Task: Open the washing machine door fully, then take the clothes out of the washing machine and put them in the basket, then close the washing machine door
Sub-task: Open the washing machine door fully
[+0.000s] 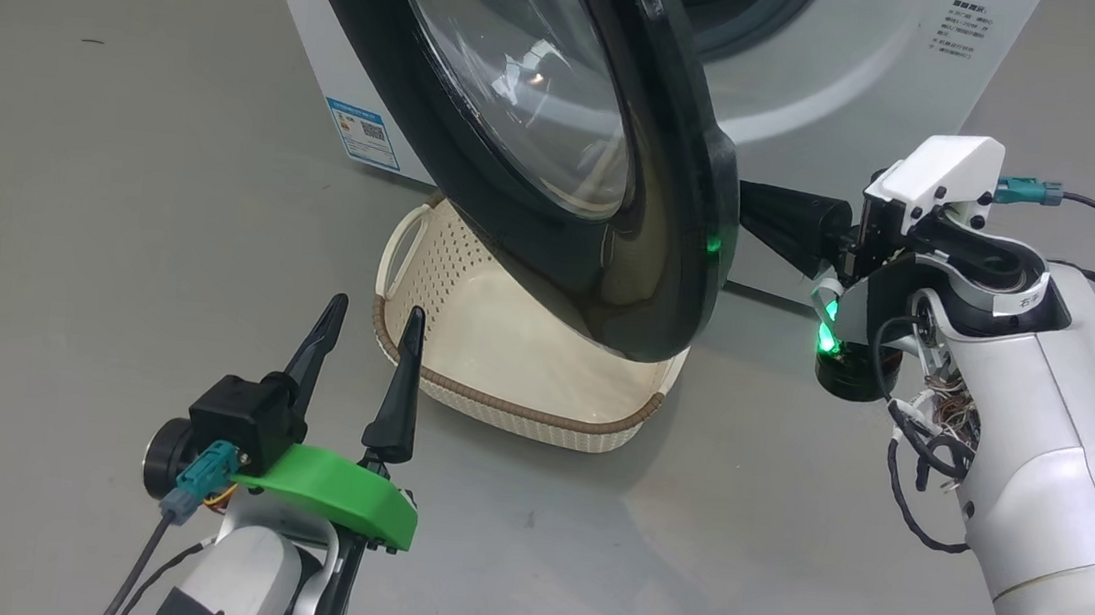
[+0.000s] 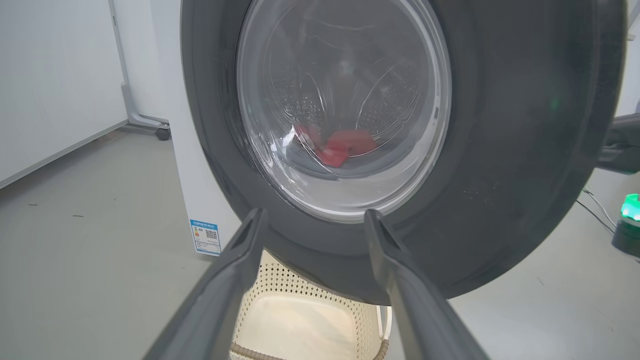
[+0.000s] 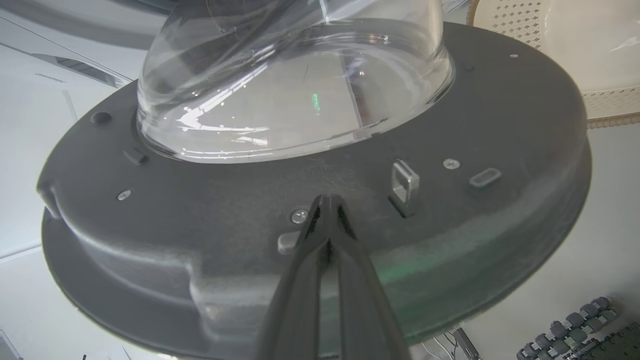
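The washing machine (image 1: pixel 831 74) stands at the top of the head view. Its door (image 1: pixel 673 259), black-rimmed with a clear glass bowl, hangs partly open over the basket (image 1: pixel 499 398), a cream basket with a brown rim on the floor below. My left gripper (image 1: pixel 374 316) is open and holds nothing, in front of the basket and short of the door's outer face (image 2: pixel 500 175). Red clothes (image 2: pixel 342 145) show through the glass, lying in the drum. My right gripper (image 3: pixel 327 200) is shut, its tips against the door's inner face (image 3: pixel 200 210) near the metal latch (image 3: pixel 404 182).
A blue sticker (image 1: pixel 363 134) marks the machine's lower left front. A black housing with a green light (image 2: pixel 630 225) and a cable are on my right wrist, right of the door. A wheeled stand leg (image 2: pixel 150 125) sits by the white wall, left of the machine.
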You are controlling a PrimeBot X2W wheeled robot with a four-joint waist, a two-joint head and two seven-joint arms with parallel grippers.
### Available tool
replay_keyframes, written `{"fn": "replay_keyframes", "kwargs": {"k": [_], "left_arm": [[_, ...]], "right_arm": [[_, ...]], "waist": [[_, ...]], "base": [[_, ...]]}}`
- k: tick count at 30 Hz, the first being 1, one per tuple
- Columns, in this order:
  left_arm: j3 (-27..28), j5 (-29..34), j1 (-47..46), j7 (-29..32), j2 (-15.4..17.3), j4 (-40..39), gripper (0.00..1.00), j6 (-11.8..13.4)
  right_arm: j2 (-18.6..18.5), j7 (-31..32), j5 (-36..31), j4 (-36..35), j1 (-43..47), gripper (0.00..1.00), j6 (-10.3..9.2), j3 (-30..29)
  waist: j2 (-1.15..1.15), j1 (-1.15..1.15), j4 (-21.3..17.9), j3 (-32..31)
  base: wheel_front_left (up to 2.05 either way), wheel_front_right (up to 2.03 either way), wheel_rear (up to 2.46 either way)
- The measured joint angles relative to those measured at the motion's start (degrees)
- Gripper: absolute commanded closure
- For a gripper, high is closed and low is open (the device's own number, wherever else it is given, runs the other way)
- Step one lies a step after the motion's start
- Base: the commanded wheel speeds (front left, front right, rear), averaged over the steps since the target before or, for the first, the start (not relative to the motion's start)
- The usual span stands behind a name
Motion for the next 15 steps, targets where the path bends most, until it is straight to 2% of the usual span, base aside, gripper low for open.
{"fn": "replay_keyframes", "kwargs": {"k": [15], "left_arm": [[-0.3, 0.0, 0.5, 0.0, 0.0, 0.0, 0.00, 0.0]], "right_arm": [[0.0, 0.3, 8.5, -6.1, 3.1, 1.00, -0.22, 11.9]], "waist": [[0.00, 0.00, 0.8, -0.4]], "base": [[0.00, 0.00, 0.00]]}}
